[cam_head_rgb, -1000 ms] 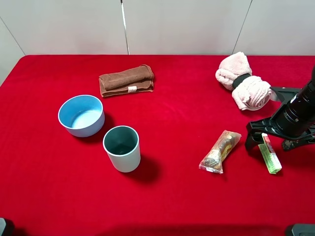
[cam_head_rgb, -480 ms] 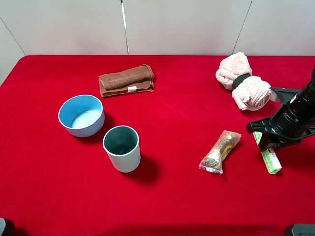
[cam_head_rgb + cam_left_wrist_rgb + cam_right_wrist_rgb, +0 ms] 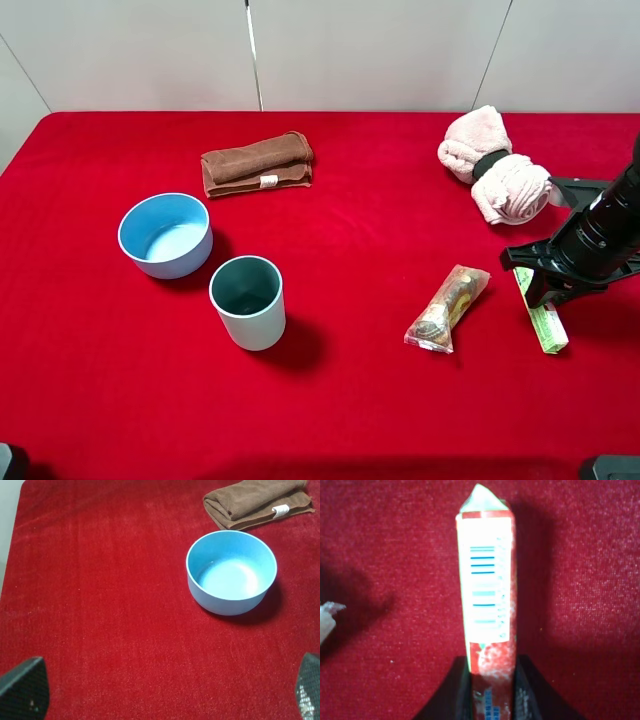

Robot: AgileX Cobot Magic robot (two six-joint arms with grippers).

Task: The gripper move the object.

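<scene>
The object, a long slim light green box (image 3: 546, 322) with red and white markings, lies on the red tablecloth at the right. My right gripper (image 3: 548, 284) is shut on its middle. In the right wrist view the box (image 3: 485, 590) sticks out from between the two black fingers (image 3: 454, 692), with white and red faces and blue print showing. It is not lifted off the cloth. My left gripper (image 3: 165, 695) is open and empty over bare cloth near the blue bowl (image 3: 231, 572).
A clear snack packet (image 3: 447, 307) lies just left of the box. Pink rolled towels (image 3: 492, 165) are behind it. A blue bowl (image 3: 165, 234), a grey-blue cup (image 3: 247, 300) and a folded brown towel (image 3: 256, 163) are on the left half.
My right gripper's fingers, spread either side of the box one second ago, have closed on its middle. The box has shifted slightly. The left arm has not moved.
</scene>
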